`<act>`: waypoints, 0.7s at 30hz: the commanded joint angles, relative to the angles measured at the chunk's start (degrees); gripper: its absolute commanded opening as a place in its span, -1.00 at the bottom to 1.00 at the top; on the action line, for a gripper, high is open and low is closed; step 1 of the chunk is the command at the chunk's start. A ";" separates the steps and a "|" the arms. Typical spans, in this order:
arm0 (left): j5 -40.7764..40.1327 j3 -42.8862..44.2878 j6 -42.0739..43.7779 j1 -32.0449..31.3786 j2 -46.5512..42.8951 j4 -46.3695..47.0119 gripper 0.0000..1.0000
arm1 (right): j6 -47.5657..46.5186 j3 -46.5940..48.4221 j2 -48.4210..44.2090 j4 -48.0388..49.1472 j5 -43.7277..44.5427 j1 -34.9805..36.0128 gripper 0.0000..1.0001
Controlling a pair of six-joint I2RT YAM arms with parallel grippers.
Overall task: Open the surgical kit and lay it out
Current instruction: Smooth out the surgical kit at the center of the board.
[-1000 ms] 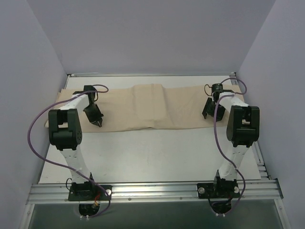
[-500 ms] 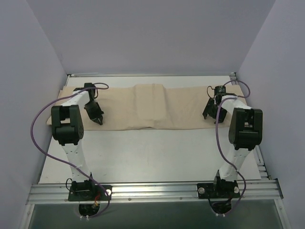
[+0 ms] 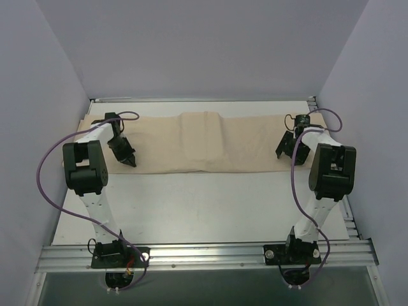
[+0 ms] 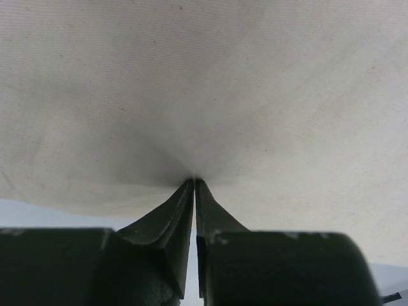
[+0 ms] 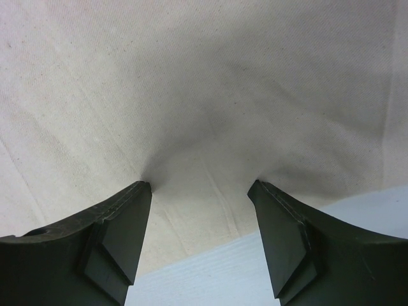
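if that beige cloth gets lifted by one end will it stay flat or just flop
Probably floppy: the beige cloth wrap puckers into creases where the left gripper pinches it. Likely light for its size, lying thin and flat on the table. The raised bulge near its middle may hide contents that could shift.

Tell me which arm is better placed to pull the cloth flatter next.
Left, most likely. The left gripper is pinched shut on the cloth, with creases fanning out from its tips. The right gripper stands open over the cloth's right end, holding nothing.
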 commanded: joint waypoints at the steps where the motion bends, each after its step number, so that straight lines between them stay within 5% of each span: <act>1: -3.00 0.24 2.33 1.22 1.11 1.68 -0.68 | -2.31 0.76 2.95 -6.08 -0.21 -1.51 0.34; 4: -1.06 0.51 2.42 1.22 -1.70 1.76 -0.64 | -3.89 7.51 1.10 -7.30 0.13 0.77 0.34; 7: 2.72 0.16 2.42 1.14 -5.66 2.91 -0.13 | -4.07 15.69 1.62 -8.53 0.57 5.07 0.37; 10: 5.62 -0.19 1.54 0.96 -8.91 3.35 0.11 | -1.62 21.50 2.94 -7.40 0.22 9.81 0.40; 21: 7.91 -4.31 -0.83 -0.89 -19.54 6.07 0.09 | 4.45 36.00 10.15 11.66 6.80 25.56 0.24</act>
